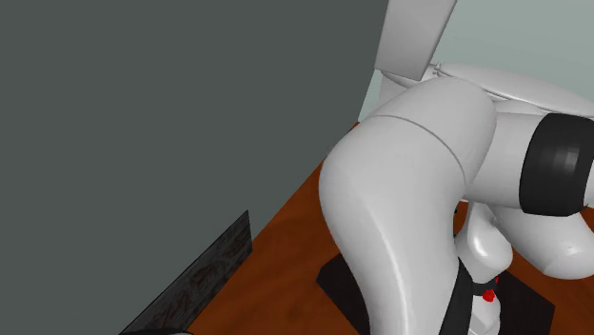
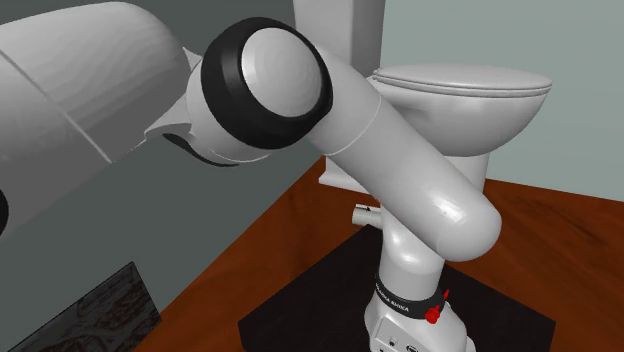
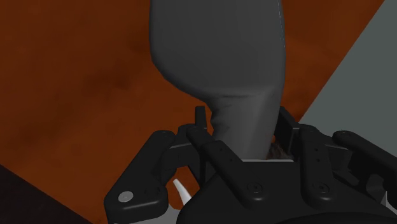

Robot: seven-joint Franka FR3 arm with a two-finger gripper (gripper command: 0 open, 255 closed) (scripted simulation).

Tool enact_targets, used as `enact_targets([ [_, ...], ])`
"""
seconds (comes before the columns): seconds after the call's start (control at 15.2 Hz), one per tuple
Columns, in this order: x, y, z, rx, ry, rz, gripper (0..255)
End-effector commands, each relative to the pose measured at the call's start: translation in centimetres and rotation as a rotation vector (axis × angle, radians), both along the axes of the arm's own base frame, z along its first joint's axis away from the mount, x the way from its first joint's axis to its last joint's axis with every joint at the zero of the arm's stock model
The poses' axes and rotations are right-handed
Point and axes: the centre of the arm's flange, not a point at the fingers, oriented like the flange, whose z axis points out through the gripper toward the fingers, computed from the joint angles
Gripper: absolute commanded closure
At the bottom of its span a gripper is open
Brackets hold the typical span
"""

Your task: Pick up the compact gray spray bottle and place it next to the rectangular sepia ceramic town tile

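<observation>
Close under the wrist, the gripper (image 3: 245,127) is clenched on the tapered neck of the gray spray bottle (image 3: 219,57), whose wider body extends out over the reddish-brown floor (image 3: 76,83). That taper could let the bottle slide or swing out during travel. Farther off, at the shoulder view's left, the dark rectangular tile (image 1: 205,276) stands on edge against the gray wall (image 1: 171,114). A nudge from bottle or arm while setting down too close could topple it.
</observation>
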Motion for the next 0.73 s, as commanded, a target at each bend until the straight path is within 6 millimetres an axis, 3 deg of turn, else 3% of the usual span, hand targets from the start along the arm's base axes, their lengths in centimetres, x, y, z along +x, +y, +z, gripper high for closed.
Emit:
enact_targets([
  [0.0, 0.0, -0.1, -1.0, 0.001, 0.0, 0.0, 255],
  [0.66, 0.0, -0.1, -6.3, 0.001, 0.0, 0.0, 255],
])
